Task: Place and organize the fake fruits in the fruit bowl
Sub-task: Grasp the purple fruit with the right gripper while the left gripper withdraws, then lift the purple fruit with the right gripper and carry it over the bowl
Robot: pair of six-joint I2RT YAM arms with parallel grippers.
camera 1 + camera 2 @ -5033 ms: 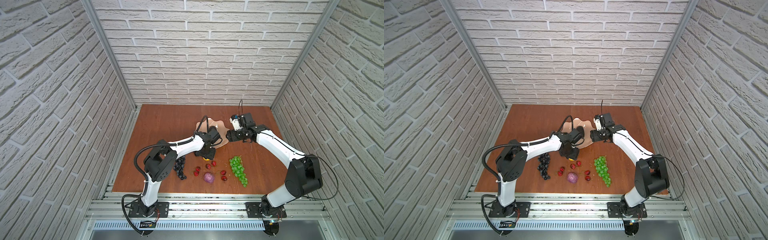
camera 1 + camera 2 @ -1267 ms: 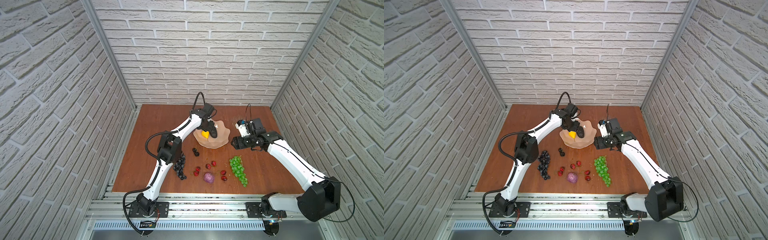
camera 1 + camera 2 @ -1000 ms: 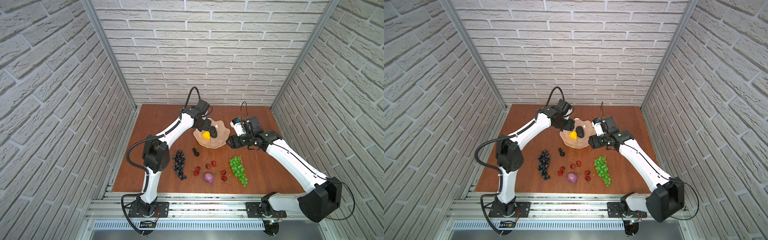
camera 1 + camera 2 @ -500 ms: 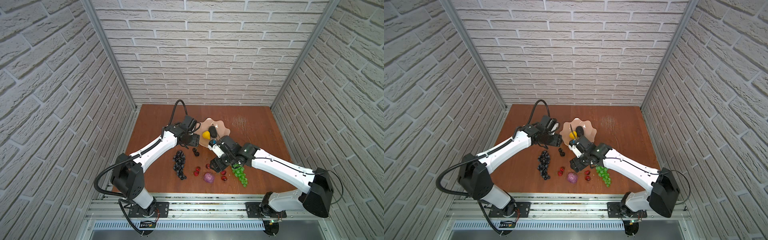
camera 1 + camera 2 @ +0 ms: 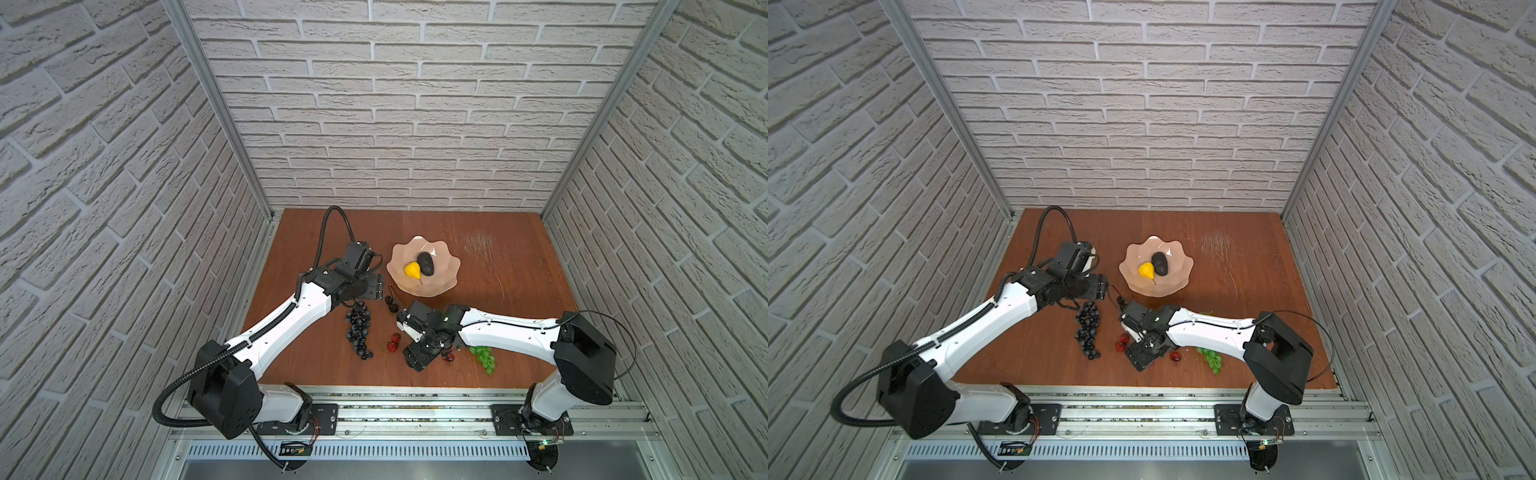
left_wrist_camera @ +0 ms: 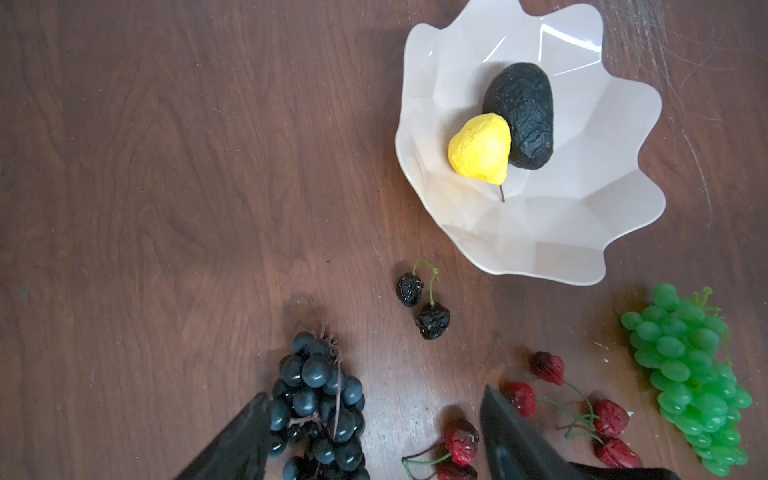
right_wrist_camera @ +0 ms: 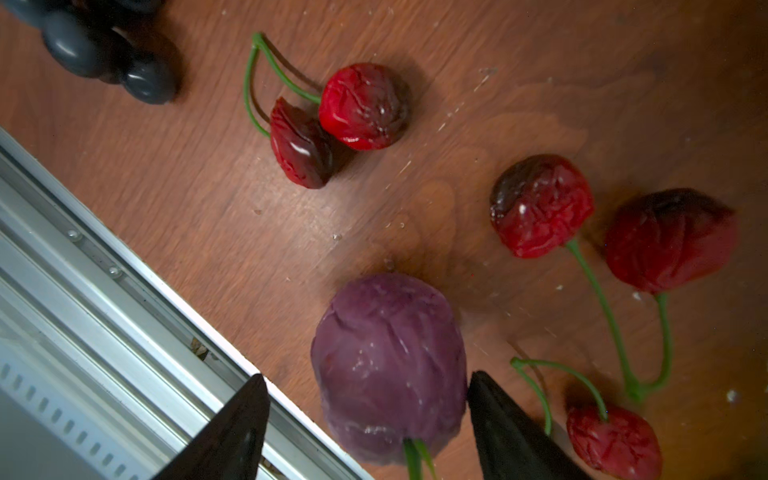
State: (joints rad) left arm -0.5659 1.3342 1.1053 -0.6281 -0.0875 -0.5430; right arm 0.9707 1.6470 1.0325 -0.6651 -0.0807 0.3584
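The fruit bowl (image 5: 446, 286) stands in the back half of the bench (image 5: 498, 257), near the middle. It holds the lemon (image 5: 412, 270) and the avocado (image 5: 425, 263), which touch each other.

The rest lies outside the bowl, on the bench:
- the black cherries (image 5: 391, 303), just off the rim's front left;
- the dark grape bunch (image 5: 358, 330), left of them;
- the red cherries (image 5: 392, 341), nearer the front edge;
- the green grape bunch (image 5: 483, 358), partly under the right arm (image 5: 507, 332);
- the purple round fruit (image 7: 388, 365), seen only by the right wrist camera, close to the metal rail (image 7: 124, 291).

The right pincer (image 7: 365, 376) has its jaws apart, one finger on either side of the purple round fruit. There is a clear gap on the rail side, and nothing is gripped.

The left pincer (image 6: 376, 401) has its jaws wide over the top of the dark grape bunch, which lies well below one finger, with red cherries below the other. Nothing is gripped.

A second ago the left pincer was over the bowl; it is now withdrawn to the bench left of it. The right pincer was beside the bowl's right rim; it is now at the front, covering the purple round fruit in both top views. The bowl, lemon and avocado are unmoved.
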